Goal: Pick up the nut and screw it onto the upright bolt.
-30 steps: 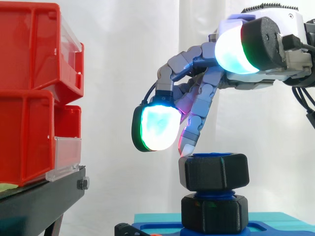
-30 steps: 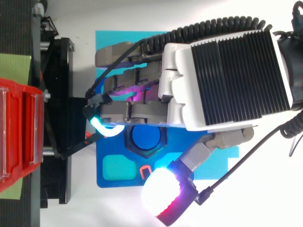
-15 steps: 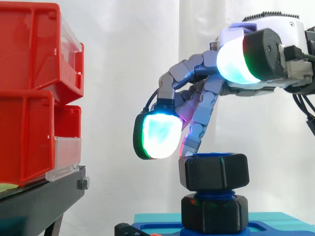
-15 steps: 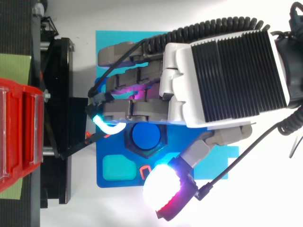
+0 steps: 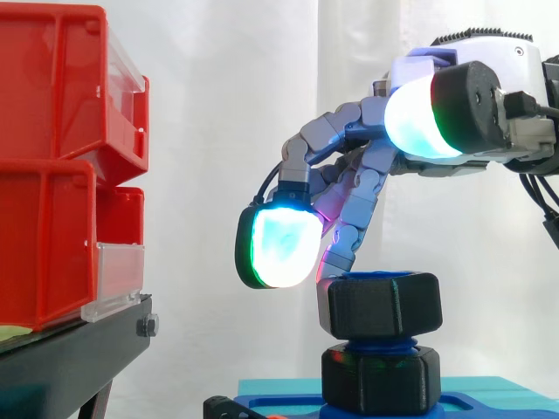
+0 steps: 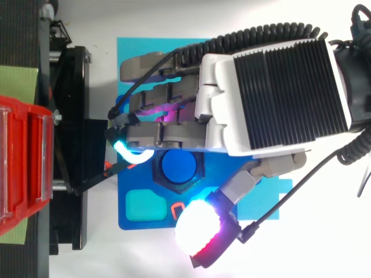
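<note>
- One black nut (image 5: 380, 305) sits threaded on the upright blue bolt (image 6: 178, 168), near its top, and we see the bolt's blue end just above the nut's rim.
- A second black hex collar (image 5: 380, 377) sits lower on the bolt, with a short stretch of blue thread between it and the nut.
- The hand (image 6: 272, 98) hangs over the bolt, released: its fingers are loosely bent downward and close round nothing.
- One slim finger (image 5: 341, 249) reaches down to the nut's upper edge on the side of the bolt toward the bins, and seems to touch it there.
- A glowing white-cyan fingertip (image 5: 279, 249) hangs beside the bolt on that same side, clear of the nut.
- The thumb (image 6: 200, 237) is spread well away from the bolt, across it from the fingers.
- The bolt stands in a blue base (image 6: 136, 185) on a teal mat (image 6: 130, 49).
- Red bins (image 5: 52, 175) on a black stand (image 5: 70, 358) are well apart from the bolt, with a white curtain (image 5: 227, 131) behind it.
</note>
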`<state>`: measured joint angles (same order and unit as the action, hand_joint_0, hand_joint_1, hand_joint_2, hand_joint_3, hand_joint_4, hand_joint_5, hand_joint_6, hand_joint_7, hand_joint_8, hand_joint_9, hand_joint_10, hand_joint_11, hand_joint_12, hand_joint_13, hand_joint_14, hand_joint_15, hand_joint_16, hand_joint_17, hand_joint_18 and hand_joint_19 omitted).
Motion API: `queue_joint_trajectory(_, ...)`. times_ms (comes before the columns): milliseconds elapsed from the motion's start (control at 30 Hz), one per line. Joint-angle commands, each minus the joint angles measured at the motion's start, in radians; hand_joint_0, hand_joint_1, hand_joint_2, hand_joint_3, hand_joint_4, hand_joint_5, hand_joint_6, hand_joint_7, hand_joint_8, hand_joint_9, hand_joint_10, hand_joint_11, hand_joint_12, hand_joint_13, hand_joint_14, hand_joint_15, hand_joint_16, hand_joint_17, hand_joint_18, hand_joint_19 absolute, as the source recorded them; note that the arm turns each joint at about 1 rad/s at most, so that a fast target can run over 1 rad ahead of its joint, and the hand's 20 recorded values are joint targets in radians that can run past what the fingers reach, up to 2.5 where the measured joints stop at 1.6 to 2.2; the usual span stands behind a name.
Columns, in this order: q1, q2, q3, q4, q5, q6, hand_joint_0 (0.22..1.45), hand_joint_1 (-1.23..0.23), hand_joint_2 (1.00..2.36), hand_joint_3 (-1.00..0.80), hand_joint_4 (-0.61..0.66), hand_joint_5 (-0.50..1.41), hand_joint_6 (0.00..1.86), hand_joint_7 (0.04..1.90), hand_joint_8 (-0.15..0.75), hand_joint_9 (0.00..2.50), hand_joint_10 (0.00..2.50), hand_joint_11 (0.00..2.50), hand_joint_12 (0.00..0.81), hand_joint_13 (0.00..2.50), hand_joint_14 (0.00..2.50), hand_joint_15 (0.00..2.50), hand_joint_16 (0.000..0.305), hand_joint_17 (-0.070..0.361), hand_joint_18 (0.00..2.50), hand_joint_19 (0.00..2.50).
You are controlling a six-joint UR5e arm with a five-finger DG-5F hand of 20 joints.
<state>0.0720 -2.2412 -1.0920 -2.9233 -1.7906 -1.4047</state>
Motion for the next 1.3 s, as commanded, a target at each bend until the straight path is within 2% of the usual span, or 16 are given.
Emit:
queue_joint_trajectory(0,-0.001,-0.012,0.000,-0.002,-0.001,-0.002,0.50,-0.12,1.00,-0.50,0.26,-0.07,0.50,0.84,0.284,1.06,0.00,0.00,0.266,0.73,0.00,0.00,0.028,0.063,0.39,0.00)
queue_joint_trajectory(333,-0.005,-0.025,0.000,0.003,-0.009,0.009,0.51,-0.12,1.00,-0.50,0.28,-0.06,0.50,0.97,0.287,1.07,0.00,0.00,0.264,0.74,0.00,0.00,0.028,0.062,0.39,0.00)
queue_joint_trajectory(700,-0.006,-0.025,0.000,-0.002,-0.009,0.009,0.52,-0.15,1.00,-0.50,0.22,-0.02,0.50,1.30,0.293,1.08,0.00,0.00,0.263,0.74,0.00,0.00,0.026,0.059,0.40,0.00)
queue_joint_trajectory(1000,-0.020,-0.025,0.000,-0.005,-0.032,0.007,0.52,-0.18,1.00,-0.50,0.18,0.01,0.50,1.48,0.297,1.12,0.00,0.00,0.255,0.76,0.00,0.00,0.025,0.057,0.42,0.00)
queue_joint_trajectory(1067,-0.026,-0.025,0.000,-0.003,-0.038,0.007,0.52,-0.18,1.00,-0.50,0.17,0.02,0.50,1.51,0.296,1.13,0.00,0.00,0.254,0.76,0.00,0.00,0.025,0.056,0.42,0.00)
queue_joint_trajectory(1267,-0.041,-0.025,0.000,-0.002,-0.058,0.003,0.52,-0.18,1.00,-0.50,0.13,0.02,0.58,1.36,0.294,1.20,0.00,0.00,0.244,0.80,0.00,0.00,0.024,0.054,0.45,0.00)
